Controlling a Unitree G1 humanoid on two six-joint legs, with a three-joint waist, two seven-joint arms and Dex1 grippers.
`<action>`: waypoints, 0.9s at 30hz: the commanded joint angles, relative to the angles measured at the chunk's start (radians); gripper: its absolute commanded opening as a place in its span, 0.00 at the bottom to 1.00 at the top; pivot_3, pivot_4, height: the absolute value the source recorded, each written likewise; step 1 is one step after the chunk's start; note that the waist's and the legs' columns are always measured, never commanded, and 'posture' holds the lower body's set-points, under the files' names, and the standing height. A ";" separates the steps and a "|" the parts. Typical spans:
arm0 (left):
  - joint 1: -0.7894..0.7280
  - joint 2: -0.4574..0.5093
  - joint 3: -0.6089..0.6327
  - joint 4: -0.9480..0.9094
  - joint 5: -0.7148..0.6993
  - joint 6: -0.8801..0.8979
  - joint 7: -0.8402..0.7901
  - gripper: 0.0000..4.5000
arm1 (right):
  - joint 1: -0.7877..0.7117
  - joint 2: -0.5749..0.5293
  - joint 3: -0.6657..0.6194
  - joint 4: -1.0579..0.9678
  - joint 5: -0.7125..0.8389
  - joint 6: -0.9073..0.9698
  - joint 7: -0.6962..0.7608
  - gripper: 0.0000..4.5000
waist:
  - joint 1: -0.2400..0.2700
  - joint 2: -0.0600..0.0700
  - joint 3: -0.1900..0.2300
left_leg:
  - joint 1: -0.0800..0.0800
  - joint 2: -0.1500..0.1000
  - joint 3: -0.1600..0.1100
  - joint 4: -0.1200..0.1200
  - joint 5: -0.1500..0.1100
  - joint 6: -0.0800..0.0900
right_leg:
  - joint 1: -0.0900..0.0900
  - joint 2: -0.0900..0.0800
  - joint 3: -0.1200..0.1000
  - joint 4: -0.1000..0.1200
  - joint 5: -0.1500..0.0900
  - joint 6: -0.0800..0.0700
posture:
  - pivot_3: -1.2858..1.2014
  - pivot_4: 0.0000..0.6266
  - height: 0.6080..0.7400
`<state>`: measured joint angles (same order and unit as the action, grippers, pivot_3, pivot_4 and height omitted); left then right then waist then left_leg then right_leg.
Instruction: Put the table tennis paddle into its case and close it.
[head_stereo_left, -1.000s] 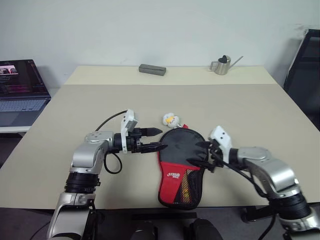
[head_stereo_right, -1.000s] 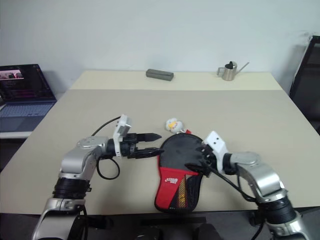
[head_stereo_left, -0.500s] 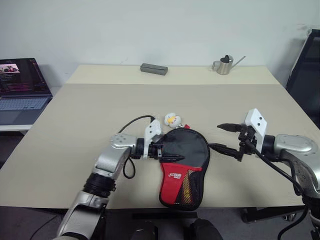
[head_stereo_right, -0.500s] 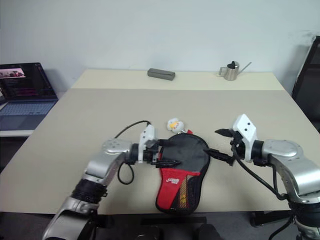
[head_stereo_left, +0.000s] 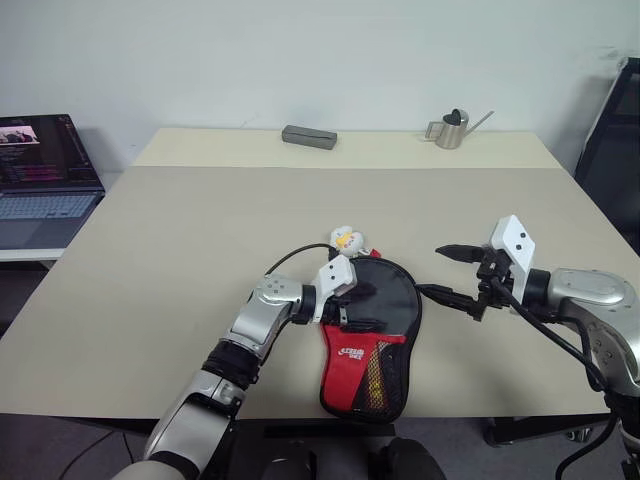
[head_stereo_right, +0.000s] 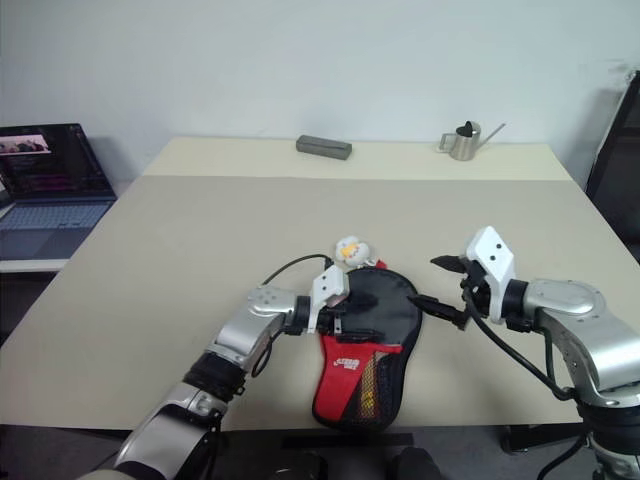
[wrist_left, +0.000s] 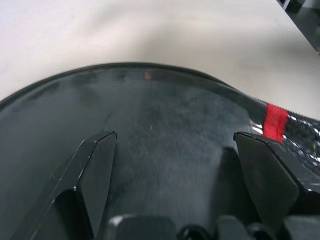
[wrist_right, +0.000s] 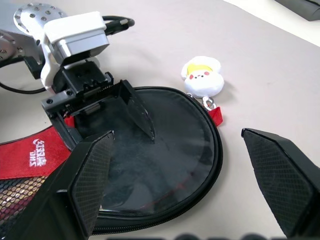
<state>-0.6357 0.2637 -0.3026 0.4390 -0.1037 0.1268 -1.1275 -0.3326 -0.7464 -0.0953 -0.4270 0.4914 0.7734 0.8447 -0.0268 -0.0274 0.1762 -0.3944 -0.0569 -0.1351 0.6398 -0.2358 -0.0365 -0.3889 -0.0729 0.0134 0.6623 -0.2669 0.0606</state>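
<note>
The case (head_stereo_left: 365, 330) lies flat near the table's front edge, its round black end away from me and its red panel and mesh pocket toward me. A white fluffy charm (head_stereo_left: 345, 240) hangs off its far rim. The table tennis paddle is hidden. My left gripper (head_stereo_left: 368, 305) reaches in from the left and stands open over the case's round black face (wrist_left: 165, 95), fingertips (wrist_right: 142, 117) right at the fabric. My right gripper (head_stereo_left: 430, 270) hovers open just right of the case, a little above the table, with nothing between its fingers.
A grey rectangular box (head_stereo_left: 308, 137) and a small metal watering can (head_stereo_left: 450, 130) stand at the table's (head_stereo_left: 200, 220) far edge. A laptop (head_stereo_left: 40, 170) sits on a side surface to the left. A black chair (head_stereo_left: 615, 130) stands at the right.
My left gripper has moved right and down from beside the case onto its round black face. My right gripper lifted off the case's right rim, moved right, then stayed still.
</note>
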 joint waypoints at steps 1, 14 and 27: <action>-0.002 -0.010 -0.019 0.031 0.017 -0.011 -0.006 0.90 | -0.021 -0.011 -0.010 -0.042 0.027 0.008 -0.006 1.00 | 0.000 0.000 0.000 | 0.000 0.000 0.000 0.000 0.000 0.000 | 0.000 0.000 0.000 0.000 0.000 0.000 | 0.52 0.24 1.00; -0.036 -0.030 -0.042 0.122 0.015 0.003 -0.099 0.90 | -0.036 -0.010 -0.006 -0.040 0.050 0.044 -0.029 1.00 | 0.000 0.002 -0.001 | 0.001 0.000 0.000 0.000 0.000 0.000 | 0.002 0.000 -0.001 0.000 0.000 0.002 | 0.52 0.24 1.00; 0.030 0.040 -0.046 -0.100 -0.087 0.212 -0.232 0.90 | -0.016 -0.013 -0.016 -0.047 0.072 0.056 -0.042 1.00 | -0.004 0.002 -0.001 | 0.001 0.000 0.000 0.000 0.000 0.000 | 0.001 0.000 0.000 0.000 0.000 0.001 | 0.52 0.24 1.00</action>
<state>-0.6247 0.2923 -0.3292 0.3606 -0.1968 0.3244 -1.3476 -0.3417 -0.7470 -0.0936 -0.4357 0.5432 0.8362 0.8041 -0.0306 -0.0253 0.1750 -0.3935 -0.0562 -0.1353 0.6397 -0.2359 -0.0362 -0.3880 -0.0726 0.0135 0.6622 -0.2669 0.0614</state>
